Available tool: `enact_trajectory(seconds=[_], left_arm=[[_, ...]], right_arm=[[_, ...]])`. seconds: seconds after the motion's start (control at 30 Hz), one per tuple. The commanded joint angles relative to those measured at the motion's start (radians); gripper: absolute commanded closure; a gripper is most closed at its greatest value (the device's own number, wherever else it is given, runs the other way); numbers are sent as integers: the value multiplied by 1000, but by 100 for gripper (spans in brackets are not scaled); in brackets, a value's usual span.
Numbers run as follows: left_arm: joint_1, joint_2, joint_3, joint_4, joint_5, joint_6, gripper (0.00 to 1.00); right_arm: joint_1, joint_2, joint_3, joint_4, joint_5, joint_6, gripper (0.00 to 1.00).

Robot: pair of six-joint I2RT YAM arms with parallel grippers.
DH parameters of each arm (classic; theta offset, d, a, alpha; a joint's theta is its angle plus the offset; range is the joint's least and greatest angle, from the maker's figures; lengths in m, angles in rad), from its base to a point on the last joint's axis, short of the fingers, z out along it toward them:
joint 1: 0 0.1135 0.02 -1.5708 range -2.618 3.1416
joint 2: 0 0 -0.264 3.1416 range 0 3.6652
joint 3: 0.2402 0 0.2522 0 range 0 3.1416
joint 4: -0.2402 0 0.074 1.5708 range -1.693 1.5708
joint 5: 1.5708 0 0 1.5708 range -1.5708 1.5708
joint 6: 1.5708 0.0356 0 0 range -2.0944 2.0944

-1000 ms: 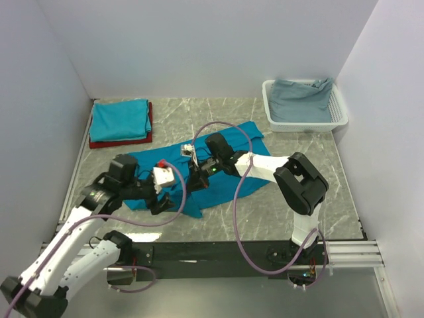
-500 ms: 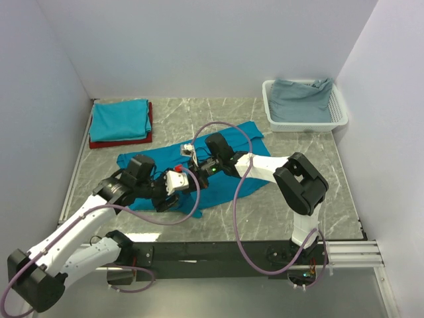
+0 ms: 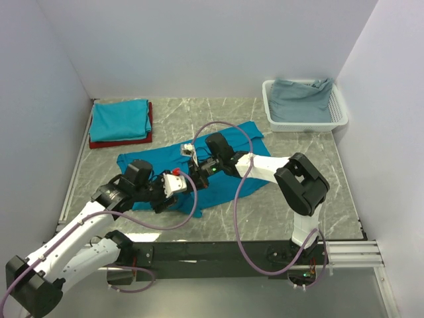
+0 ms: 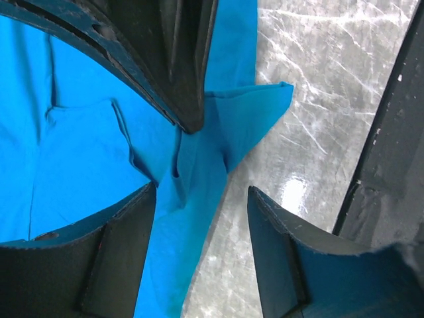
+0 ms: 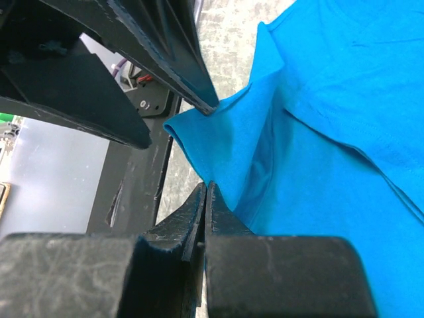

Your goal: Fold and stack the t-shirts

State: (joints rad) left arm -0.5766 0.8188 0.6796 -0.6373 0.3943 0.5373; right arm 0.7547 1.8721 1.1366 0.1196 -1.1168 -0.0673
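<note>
**Workpiece position.** One teal spread t-shirt [image 3: 246, 136] lay flat near the centre of the marble-patterned table [image 3: 290, 137], its long axis running from 8 o'clock to 2 o'clock in the top view. A folded teal t-shirt [image 3: 119, 118] rested on a dark red t-shirt [image 3: 99, 143] at the table's 10 o'clock corner. A white lattice basket [image 3: 303, 126] holding grey-blue cloth [image 3: 301, 98] stood at the 2 o'clock corner, well apart from both arms.

**Right gripper.** The right gripper [image 5: 207, 189] was positioned over the near edge of the spread t-shirt. Its jaws were fully closed and pinched a raised fold of the teal fabric. In the left wrist view the cloth tented up to the tip of this gripper.

**Left gripper.** The left gripper [image 4: 202, 199] sat just beside the right gripper, at its 8 o'clock in the top view. Its jaws stood apart and held nothing. They straddled the same raised fold and the pointed corner of the shirt, with bare table visible at 3 o'clock of the cloth edge.
</note>
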Motion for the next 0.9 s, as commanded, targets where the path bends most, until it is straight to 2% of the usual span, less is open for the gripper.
enact_trajectory(seconds=[0.0,0.2,0.5,0.6,0.63,0.67,0.7,0.73,0.77,0.83,0.87], left_arm=[[-3,14,12,57,-1,6,37],[-3,37,11,108,6,4,40],[-3,65,17,110,2,16,53],[-3,75,11,113,5,18,64],[-2,79,11,116,-1,20,78],[-2,79,14,116,-6,21,86],[-3,79,17,113,-11,24,97],[-3,77,20,110,-20,26,100],[-3,71,20,97,-23,29,100],[-3,54,20,88,-29,26,100],[-3,46,17,82,-32,20,100]], right_arm=[[2,-53,-11,26,-29,-6,100],[3,-59,-14,28,-32,-6,100],[3,-54,-14,28,-37,-5,100],[2,-53,-9,18,-35,-14,100],[3,-53,-11,17,-32,-15,100],[3,-51,-9,11,-31,-19,100],[2,-51,-8,5,-28,-28,97],[3,-53,-3,-3,-23,-34,90],[3,-56,5,-41,-11,-46,70],[-17,-83,17,-78,20,-87,57],[-29,-97,17,-106,35,-100,55]])
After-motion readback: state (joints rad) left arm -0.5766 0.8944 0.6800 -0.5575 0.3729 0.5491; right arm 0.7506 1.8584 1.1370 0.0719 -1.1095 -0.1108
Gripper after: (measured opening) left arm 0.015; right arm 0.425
